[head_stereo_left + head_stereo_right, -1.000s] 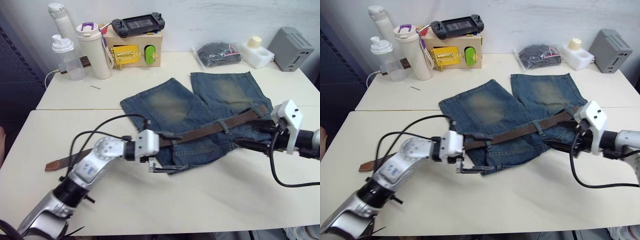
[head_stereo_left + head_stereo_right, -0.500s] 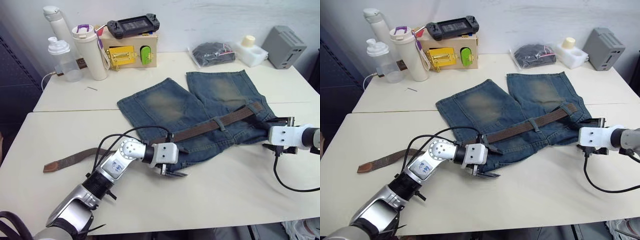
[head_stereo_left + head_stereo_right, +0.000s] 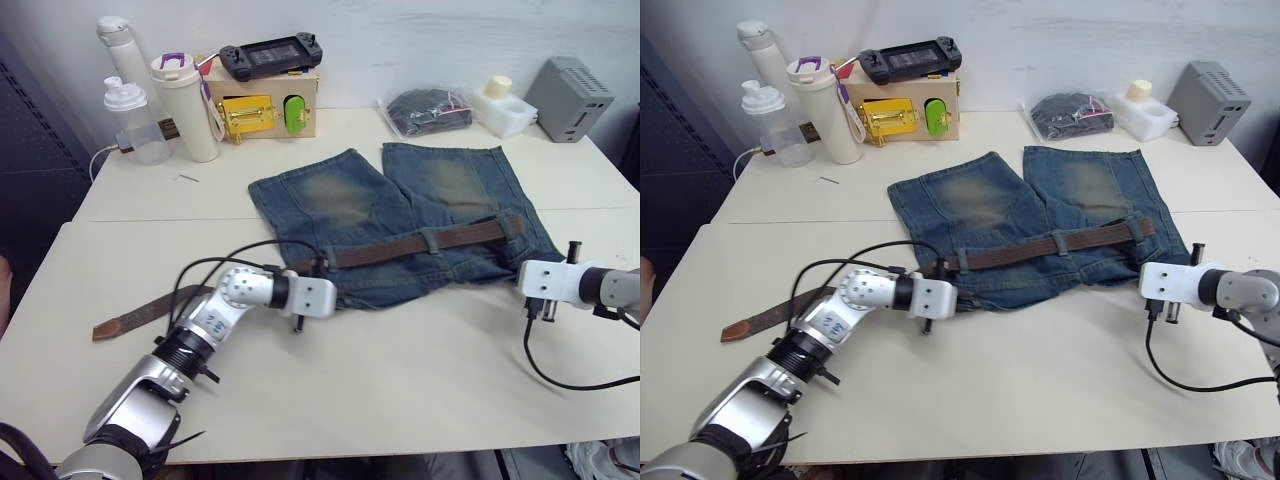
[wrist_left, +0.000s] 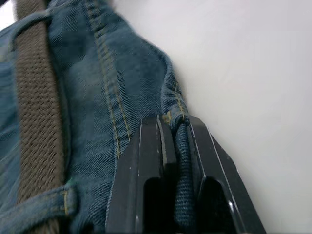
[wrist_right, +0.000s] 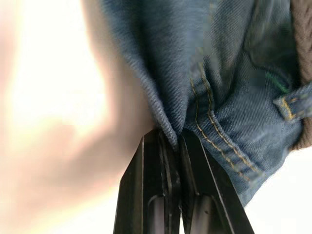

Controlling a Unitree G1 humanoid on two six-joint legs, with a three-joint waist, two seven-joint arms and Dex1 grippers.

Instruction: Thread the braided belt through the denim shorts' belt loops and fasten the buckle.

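The denim shorts [image 3: 400,200] lie flat mid-table, legs pointing away from me and waistband toward me. The braided belt [image 3: 400,248] runs through the belt loops [image 3: 428,240] along the waistband, and its free tail [image 3: 130,320] trails off to the left on the table. I cannot make out the buckle. My left gripper [image 4: 176,124] is shut on the waistband's left corner [image 3: 335,297]. My right gripper [image 5: 173,136] is shut on a fold of denim at the waistband's right corner [image 3: 520,275].
Along the far edge stand bottles [image 3: 185,105], a wooden box [image 3: 265,100] with a game console on top, a black bundle in clear plastic [image 3: 432,108], a white foam block [image 3: 505,103] and a grey box [image 3: 570,85]. Black cables [image 3: 215,265] loop over my left arm.
Both grippers have closed on the waistband corners. The left one pinched the near left edge, the right one came in onto the right corner, and the shorts now lie straighter.
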